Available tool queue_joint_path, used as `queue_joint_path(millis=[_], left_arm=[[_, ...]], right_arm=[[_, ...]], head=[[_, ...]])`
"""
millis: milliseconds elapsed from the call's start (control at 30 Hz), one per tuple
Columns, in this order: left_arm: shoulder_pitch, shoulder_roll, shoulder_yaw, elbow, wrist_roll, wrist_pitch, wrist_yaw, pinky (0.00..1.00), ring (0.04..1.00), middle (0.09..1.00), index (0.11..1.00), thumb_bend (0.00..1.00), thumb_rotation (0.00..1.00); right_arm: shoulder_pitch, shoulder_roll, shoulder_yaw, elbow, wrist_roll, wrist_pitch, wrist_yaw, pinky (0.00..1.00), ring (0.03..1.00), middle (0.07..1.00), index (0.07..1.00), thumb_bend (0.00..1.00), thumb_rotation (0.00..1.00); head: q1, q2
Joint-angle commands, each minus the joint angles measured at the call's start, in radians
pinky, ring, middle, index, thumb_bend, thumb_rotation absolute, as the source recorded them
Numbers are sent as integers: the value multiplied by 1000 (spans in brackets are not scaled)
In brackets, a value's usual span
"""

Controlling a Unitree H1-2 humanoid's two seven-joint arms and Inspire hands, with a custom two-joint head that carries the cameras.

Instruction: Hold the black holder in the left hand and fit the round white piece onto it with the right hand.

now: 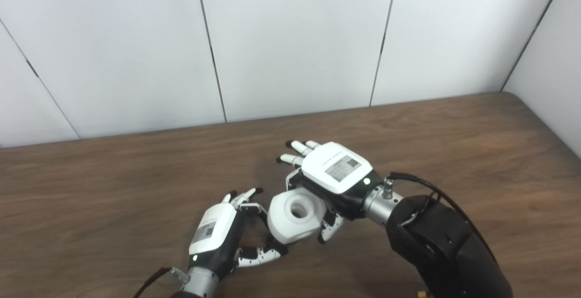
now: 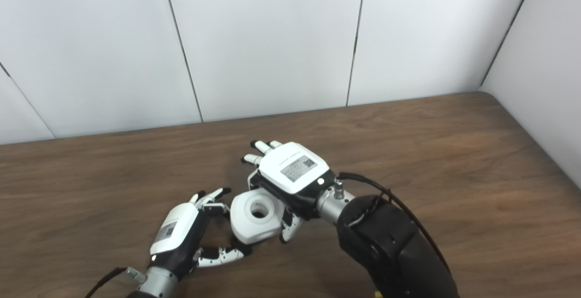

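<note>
The round white piece (image 1: 295, 216), chunky with a central hole, hangs just above the table between my two hands. My right hand (image 1: 333, 168) comes over it from the right. Its thumb (image 1: 329, 230) presses the near side and one finger curls over the far side, while the other fingers stretch out straight. My left hand (image 1: 218, 234) cups the piece's left side, fingers above and thumb (image 1: 261, 255) below. Of the black holder only a dark sliver (image 1: 272, 242) shows under the white piece. The rest is hidden behind the piece.
The brown wooden table (image 1: 454, 143) runs back to white wall panels (image 1: 295, 39), with a side wall at the right edge. My bulky black right forearm (image 1: 445, 248) fills the lower right of the views.
</note>
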Motion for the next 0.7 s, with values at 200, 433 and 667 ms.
queue_joint_path(millis=[200, 433, 667], left_arm=[[-17, -14, -1, -33, 9, 2, 2, 1000, 909, 919, 483, 514, 47], [-20, -26, -11, -41, 25, 34, -12, 1000, 914, 923, 483, 514, 46], [-17, -35, -12, -43, 25, 38, -2, 1000, 916, 920, 482, 514, 47]], right_arm=[[-28, -12, -19, -26, -19, -11, 5, 969, 1000, 927, 483, 517, 138], [-20, 5, -1, -20, -15, -18, -3, 939, 1000, 931, 483, 517, 139], [-17, 26, 23, -5, -18, -24, -11, 893, 989, 919, 483, 516, 140]], head=[[16, 6], [46, 8], [52, 13]])
